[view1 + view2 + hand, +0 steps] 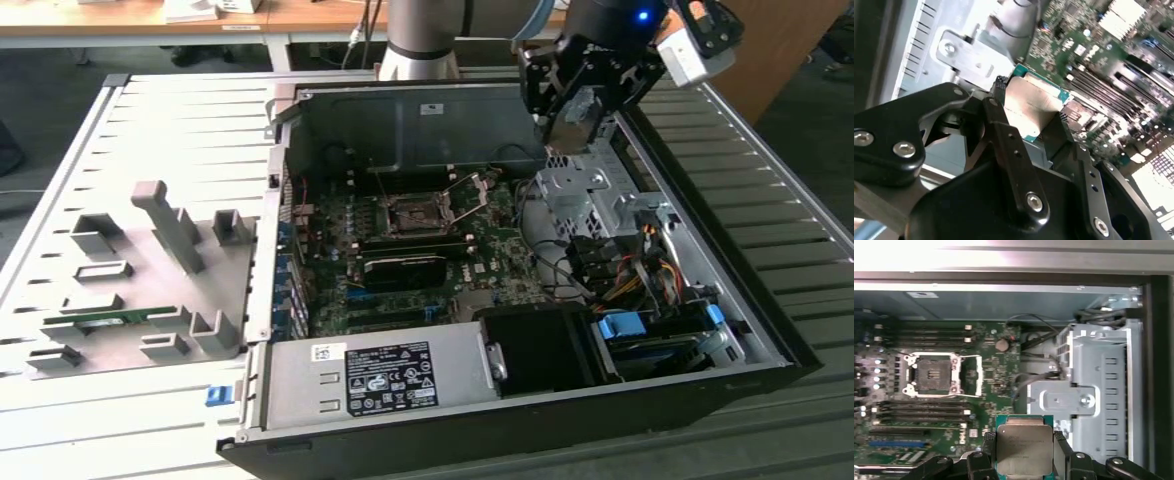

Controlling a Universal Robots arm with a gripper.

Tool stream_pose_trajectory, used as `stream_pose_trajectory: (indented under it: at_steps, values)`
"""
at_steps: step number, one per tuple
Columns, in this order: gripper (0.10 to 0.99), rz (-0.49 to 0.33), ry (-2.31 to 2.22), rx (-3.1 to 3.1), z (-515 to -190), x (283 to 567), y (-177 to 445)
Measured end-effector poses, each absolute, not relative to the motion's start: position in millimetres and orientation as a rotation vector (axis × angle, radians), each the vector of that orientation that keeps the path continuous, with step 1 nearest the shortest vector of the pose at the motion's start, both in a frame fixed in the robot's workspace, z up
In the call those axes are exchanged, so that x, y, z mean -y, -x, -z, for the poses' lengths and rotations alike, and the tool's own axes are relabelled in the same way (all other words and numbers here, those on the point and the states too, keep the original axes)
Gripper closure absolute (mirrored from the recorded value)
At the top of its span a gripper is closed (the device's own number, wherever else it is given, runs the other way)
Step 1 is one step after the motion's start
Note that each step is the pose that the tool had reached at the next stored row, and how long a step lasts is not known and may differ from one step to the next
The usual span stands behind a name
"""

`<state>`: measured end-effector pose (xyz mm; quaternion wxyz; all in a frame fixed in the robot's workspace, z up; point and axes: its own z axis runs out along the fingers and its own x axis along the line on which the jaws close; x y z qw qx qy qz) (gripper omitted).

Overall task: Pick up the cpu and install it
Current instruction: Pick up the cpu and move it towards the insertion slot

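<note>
The cpu (pixel 1024 449), a flat square chip with a silver-grey metal top and green rim, is held between the two black fingers of my gripper (pixel 1023 452), which is shut on its edges. The second wrist view shows the same cpu (pixel 1033 104) clamped by the fingers (pixel 1000 107). In the exterior view my gripper (pixel 577 128) hangs over the back right of the open computer case, above the grey drive cage. The empty motherboard socket (pixel 933 374), its metal frame open, lies some way off from the chip, and sits mid-board as the socket (pixel 411 213) in the exterior view.
The computer case (pixel 534 420) lies open on a slatted metal table (pixel 160 420). A grey drive cage (pixel 1104 390) stands under the gripper, with cables (pixel 627 270) beside it. A grey fixture plate (pixel 134 290) with a green memory stick (pixel 107 319) is at the exterior view's left.
</note>
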<state>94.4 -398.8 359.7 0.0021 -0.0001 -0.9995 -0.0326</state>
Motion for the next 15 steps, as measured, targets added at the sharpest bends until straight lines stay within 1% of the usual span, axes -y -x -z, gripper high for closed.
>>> stream_pose_trajectory:
  at_steps: [12,15]
  values:
    - [0.545,0.103,0.000,3.150,-358,392,-40]
    - [0.545,0.103,0.000,3.151,-358,392,-38]
